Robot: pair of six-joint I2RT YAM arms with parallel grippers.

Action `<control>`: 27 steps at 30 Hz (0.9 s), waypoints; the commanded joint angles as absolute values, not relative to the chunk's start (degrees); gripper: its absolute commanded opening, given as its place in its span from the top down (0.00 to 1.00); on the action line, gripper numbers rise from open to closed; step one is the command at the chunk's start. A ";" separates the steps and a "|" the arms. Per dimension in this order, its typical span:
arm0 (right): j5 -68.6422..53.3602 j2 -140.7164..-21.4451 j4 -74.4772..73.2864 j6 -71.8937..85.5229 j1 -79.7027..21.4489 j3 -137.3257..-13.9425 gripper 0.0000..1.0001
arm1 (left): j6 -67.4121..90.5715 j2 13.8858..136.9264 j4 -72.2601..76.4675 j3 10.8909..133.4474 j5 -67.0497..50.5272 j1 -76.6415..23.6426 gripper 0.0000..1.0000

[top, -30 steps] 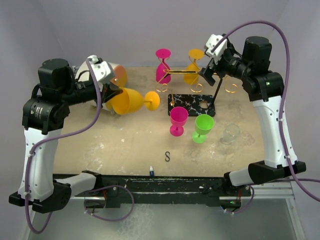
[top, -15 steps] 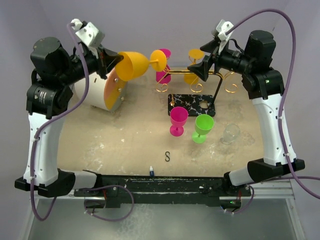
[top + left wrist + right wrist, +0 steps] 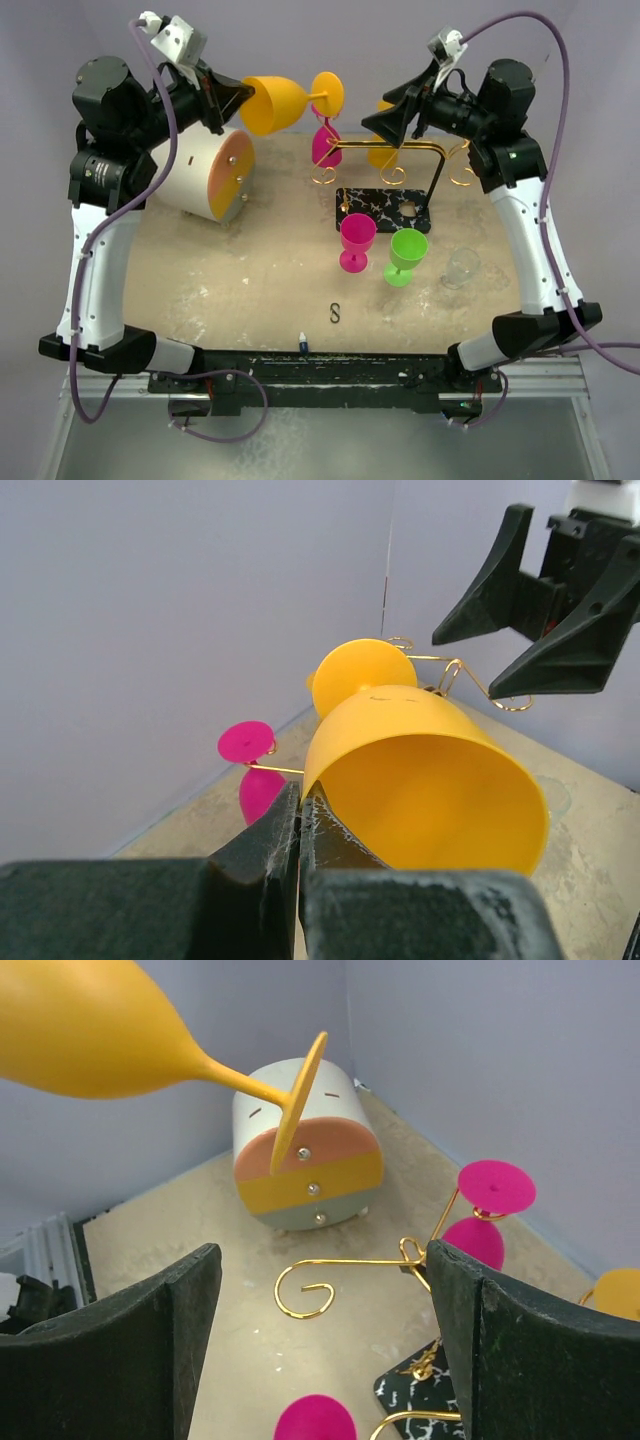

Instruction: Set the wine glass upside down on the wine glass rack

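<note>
Right now the left gripper is pinching the rim of the orange wine glass, its fingers closed on the bowl's wall, one inside and one outside as the left wrist view shows it. It is holding the glass on its side in the air, foot pointing right toward the wine glass rack.

A second ago that glass was already high over the table beside the round drum; now the arm is carrying it up well above the rack's top wire, so the lift looks done and the approach is beginning. The glass is not yet turning mouth-down, and its foot is not yet entering any hook. The right gripper is standing with jaws wide apart and gripping nothing, having drifted left over the rack's bar, perhaps waiting to steady things.

From above, the orange foot is overlapping the foot of the magenta hanging glass, but the right wrist view is showing them apart. The right gripper is covering most of a second orange glass on the rack and part of the bar, so I cannot tell which hook is free.
</note>
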State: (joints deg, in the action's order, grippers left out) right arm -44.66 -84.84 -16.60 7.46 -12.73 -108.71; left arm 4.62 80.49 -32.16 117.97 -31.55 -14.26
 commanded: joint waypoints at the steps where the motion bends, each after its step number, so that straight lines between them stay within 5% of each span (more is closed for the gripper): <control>1: -47.51 -84.80 -7.39 16.20 -12.66 -106.23 0.16 | 8.30 80.33 -25.60 117.72 -34.05 -14.01 1.00; 14: -47.74 -85.40 1.93 27.11 -15.29 -102.05 0.23 | 11.53 80.18 -21.33 113.19 -36.14 -14.06 1.00; 27: -39.50 -87.66 -1.44 25.40 -17.09 -105.04 0.47 | 10.78 79.45 -20.61 111.69 -35.41 -14.06 1.00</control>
State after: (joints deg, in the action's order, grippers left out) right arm -42.59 -88.09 -1.98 26.13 -16.51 -102.41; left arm 10.00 80.55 -24.40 111.35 -35.35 -14.26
